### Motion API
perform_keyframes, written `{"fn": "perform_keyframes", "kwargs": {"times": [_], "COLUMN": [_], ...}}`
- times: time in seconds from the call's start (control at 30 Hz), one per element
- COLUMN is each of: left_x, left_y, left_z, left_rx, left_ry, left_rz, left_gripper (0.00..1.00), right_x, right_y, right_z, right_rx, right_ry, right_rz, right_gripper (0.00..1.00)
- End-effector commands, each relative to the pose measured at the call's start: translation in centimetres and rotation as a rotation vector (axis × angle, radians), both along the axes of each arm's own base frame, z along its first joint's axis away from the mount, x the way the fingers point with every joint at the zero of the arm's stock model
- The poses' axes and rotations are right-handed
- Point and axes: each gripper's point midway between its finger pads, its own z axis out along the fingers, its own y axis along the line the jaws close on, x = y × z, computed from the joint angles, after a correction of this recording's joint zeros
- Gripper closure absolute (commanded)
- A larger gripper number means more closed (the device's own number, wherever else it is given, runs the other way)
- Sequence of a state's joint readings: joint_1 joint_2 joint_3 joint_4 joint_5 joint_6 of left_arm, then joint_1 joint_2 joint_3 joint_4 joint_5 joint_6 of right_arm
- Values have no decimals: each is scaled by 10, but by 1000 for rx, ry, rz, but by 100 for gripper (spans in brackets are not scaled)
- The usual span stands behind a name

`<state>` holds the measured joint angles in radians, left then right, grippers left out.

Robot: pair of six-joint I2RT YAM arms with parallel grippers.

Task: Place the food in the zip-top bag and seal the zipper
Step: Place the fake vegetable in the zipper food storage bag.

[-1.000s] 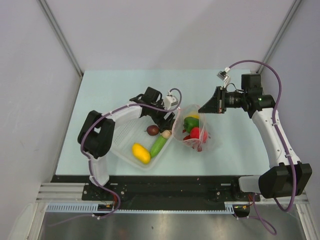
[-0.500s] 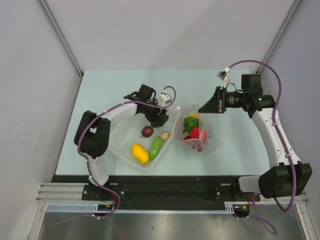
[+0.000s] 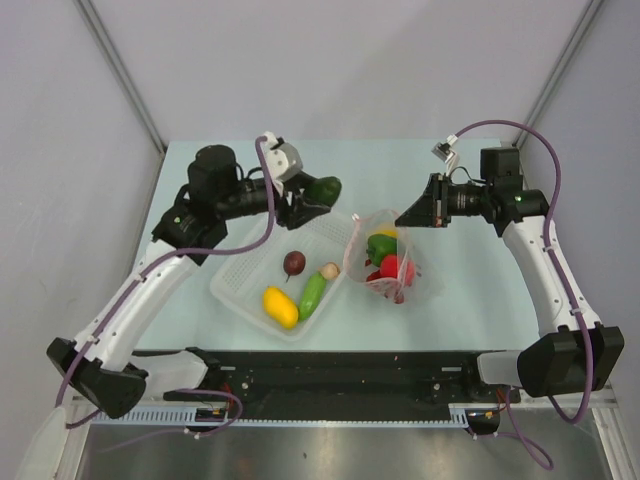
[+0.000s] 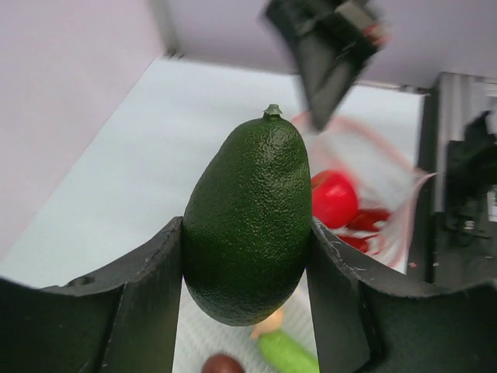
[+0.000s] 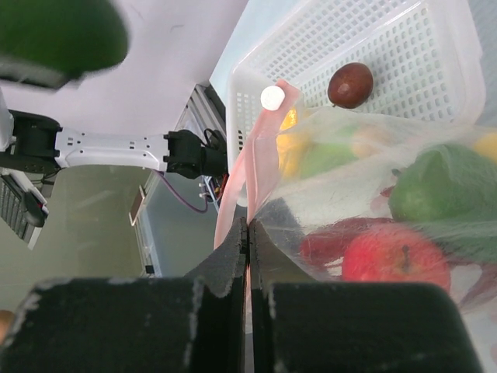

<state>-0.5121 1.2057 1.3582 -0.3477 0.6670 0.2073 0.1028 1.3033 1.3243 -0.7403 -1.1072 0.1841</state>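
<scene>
My left gripper (image 3: 314,196) is shut on a dark green avocado (image 3: 324,189) and holds it in the air above the far edge of the white mesh basket (image 3: 237,285). In the left wrist view the avocado (image 4: 248,217) stands upright between both fingers. My right gripper (image 3: 405,216) is shut on the pink zipper edge (image 5: 260,148) of the clear zip-top bag (image 3: 388,262) and holds its mouth up. The bag holds a green pepper (image 3: 380,246), a red apple (image 3: 392,267), a yellow piece and a red lobster.
The basket holds a dark plum (image 3: 294,263), a beige mushroom (image 3: 330,269), a green cucumber (image 3: 312,295) and a yellow piece (image 3: 281,306). The bag lies just right of the basket on the pale table (image 3: 200,180). Grey walls stand on both sides.
My left arm has risen out of the basket and swung back with the avocado in its jaws. The right arm and the bag have not moved.
</scene>
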Motion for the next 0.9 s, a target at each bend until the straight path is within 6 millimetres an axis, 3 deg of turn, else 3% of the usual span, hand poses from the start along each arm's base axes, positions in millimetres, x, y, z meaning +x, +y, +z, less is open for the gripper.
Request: {"fn": "perform_keyframes", "kwargs": {"times": [0.0,0.1,0.2,0.23,0.37,0.43,0.57,0.6,0.67,0.77,0.8,0.87], "left_x": [-34,-34,-31,-23,-9,-9,-14,-14,-6,13,25,42], "left_y": [-53,-79,-100,-103,-104,-101,-75,-55,-38,0,23,54], "left_z": [7,-8,-38,-56,-89,-86,-40,-17,-27,-70,-97,-124], "left_rx": [-4,74,142,185,260,250,51,-12,-16,79,117,171], "left_ry": [-21,-43,7,34,114,127,117,75,70,169,240,280], "left_rz": [-145,-122,-142,-111,-42,-29,-24,10,70,182,243,338], "left_gripper": [64,61,59,47,15,5,0,0,0,0,1,1], "right_x": [1,1,0,-1,-3,-2,-1,-1,-1,-2,-2,-2], "right_y": [6,6,6,5,6,7,7,8,9,11,11,11], "right_z": [16,18,18,19,20,17,17,16,15,16,16,15], "right_rx": [20,20,18,18,27,30,29,30,31,33,33,30], "right_ry": [-70,-72,-72,-74,-72,-64,-65,-59,-58,-64,-67,-65], "right_rz": [22,21,21,22,25,26,33,33,37,43,44,44], "right_gripper": [100,100,100,100,100,100,100,100,100,100,100,100]}}
